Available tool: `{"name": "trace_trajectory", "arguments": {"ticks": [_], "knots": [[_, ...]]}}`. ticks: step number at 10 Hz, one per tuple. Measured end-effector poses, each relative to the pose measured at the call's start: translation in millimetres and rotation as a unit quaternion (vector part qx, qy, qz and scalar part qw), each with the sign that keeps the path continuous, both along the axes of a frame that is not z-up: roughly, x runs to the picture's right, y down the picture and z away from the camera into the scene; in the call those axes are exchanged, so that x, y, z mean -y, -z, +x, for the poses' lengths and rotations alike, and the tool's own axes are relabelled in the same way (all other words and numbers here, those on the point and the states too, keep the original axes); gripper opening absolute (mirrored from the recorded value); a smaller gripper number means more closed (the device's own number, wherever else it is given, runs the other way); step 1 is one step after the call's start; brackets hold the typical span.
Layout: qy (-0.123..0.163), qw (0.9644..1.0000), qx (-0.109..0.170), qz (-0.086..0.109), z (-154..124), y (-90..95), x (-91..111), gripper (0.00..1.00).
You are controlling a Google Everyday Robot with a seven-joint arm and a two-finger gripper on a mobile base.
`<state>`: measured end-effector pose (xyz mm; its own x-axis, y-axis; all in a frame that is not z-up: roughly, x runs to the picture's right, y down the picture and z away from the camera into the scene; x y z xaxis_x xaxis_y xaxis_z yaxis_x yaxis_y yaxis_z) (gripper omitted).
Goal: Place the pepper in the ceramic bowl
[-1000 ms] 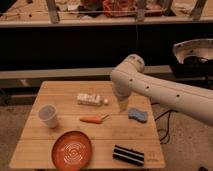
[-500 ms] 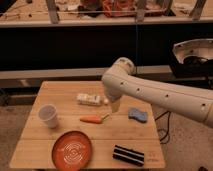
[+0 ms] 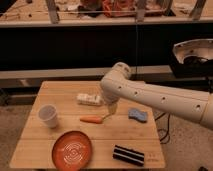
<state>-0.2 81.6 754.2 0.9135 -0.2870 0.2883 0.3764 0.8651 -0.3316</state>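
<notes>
The pepper, slim and orange with a thin green stem on its right end, lies on the wooden table near the middle. The ceramic bowl, orange-red with white rings inside, sits at the front left of the table. My gripper hangs from the white arm just above and to the right of the pepper's stem end, close to the table.
A translucent white cup stands at the left. A white bottle lies at the back behind the pepper. A blue sponge lies at the right. A black striped object lies at the front right.
The arm has swung left and lowered, bringing the gripper from above the sponge side to just beside the pepper's stem end. The objects have not moved.
</notes>
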Motion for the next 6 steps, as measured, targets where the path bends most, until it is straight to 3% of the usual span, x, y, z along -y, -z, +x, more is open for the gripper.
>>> {"name": "trace_trajectory", "arguments": {"ticks": [3, 6], "knots": [[-0.001, 1.0, 0.005, -0.004, -4.3, -1.4, -5.6, 0.8], [0.0, 0.9996, 0.02, -0.018, -20.5, -17.7, -27.5, 0.8]]}}
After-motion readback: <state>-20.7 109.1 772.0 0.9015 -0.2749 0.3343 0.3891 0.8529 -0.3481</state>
